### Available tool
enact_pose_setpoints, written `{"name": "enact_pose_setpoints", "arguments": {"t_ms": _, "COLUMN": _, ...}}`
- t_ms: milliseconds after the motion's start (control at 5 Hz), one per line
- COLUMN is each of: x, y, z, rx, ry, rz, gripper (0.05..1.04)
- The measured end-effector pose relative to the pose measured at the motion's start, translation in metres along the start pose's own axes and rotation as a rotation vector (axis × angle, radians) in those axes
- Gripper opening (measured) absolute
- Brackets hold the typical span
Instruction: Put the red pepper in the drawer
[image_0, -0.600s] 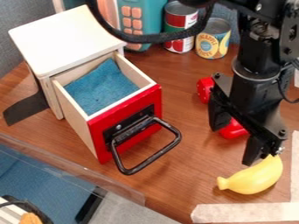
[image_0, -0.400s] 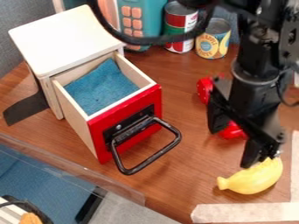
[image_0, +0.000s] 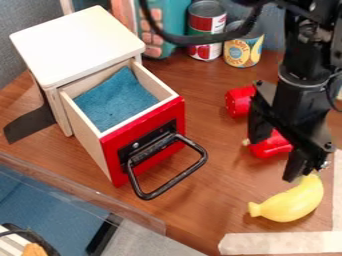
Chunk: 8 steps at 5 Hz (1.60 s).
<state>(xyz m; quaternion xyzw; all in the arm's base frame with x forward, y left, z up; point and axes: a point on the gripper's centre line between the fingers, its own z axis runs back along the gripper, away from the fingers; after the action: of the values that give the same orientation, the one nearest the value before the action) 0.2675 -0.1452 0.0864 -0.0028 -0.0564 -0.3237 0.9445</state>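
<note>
Red pepper, glossy toy with a pale stub (image_0: 270, 145), lies on the brown wood-look tabletop (image_0: 210, 105), right of the drawer and outside it, partly hidden by the gripper. Left to right: black strap (image_0: 30, 122) beside the white-topped wooden cabinet (image_0: 77, 42). Pale wooden drawer with red front (image_0: 142, 146) is pulled out, crumpled blue cloth (image_0: 117, 100) inside. Its black metal loop handle (image_0: 175, 180) juts out between drawer and pepper; the raised red front also stands on that side. Behind: teal toy with orange buttons (image_0: 175, 25), can with red-and-green label (image_0: 206, 30), can with yellow-and-blue label (image_0: 242, 51). Black cable (image_0: 200, 40) crosses in front of those. Dotted red plastic piece (image_0: 238, 102) sits near the pepper, farther back, partly behind the arm. Black two-finger gripper (image_0: 274, 157) is spread wide over the pepper, holding nothing. Yellow toy banana (image_0: 290, 202) lies close by the nearer fingertip; contact unclear. Pale tape strips (image_0: 277, 243) lie past it.
</note>
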Motion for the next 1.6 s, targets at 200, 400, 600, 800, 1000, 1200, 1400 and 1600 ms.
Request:
{"name": "enact_pose_setpoints", "arguments": {"t_ms": 200, "x": 0.012, "y": 0.005, "z": 0.003, "rx": 0.003, "ry": -0.010, "rz": -0.021, "gripper": 1.000}}
{"name": "enact_pose_setpoints", "arguments": {"t_ms": 400, "x": 0.022, "y": 0.012, "z": 0.001, "rx": 0.005, "ry": -0.007, "rz": -0.055, "gripper": 1.000}}
{"name": "enact_pose_setpoints", "arguments": {"t_ms": 600, "x": 0.032, "y": 0.015, "z": -0.001, "rx": 0.006, "ry": -0.011, "rz": -0.113, "gripper": 1.000}}
{"name": "enact_pose_setpoints", "arguments": {"t_ms": 800, "x": 0.041, "y": 0.020, "z": -0.003, "rx": 0.042, "ry": -0.045, "rz": -0.160, "gripper": 1.000}}
{"name": "enact_pose_setpoints", "arguments": {"t_ms": 1000, "x": 0.049, "y": 0.027, "z": -0.002, "rx": 0.088, "ry": -0.092, "rz": -0.167, "gripper": 1.000}}
{"name": "enact_pose_setpoints", "arguments": {"t_ms": 1200, "x": 0.052, "y": 0.035, "z": -0.011, "rx": 0.114, "ry": -0.096, "rz": -0.169, "gripper": 1.000}}
{"name": "enact_pose_setpoints", "arguments": {"t_ms": 1400, "x": 0.056, "y": 0.044, "z": -0.016, "rx": 0.132, "ry": -0.100, "rz": -0.162, "gripper": 1.000}}
{"name": "enact_pose_setpoints", "arguments": {"t_ms": 1600, "x": 0.060, "y": 0.053, "z": -0.028, "rx": 0.135, "ry": -0.082, "rz": -0.149, "gripper": 1.000}}
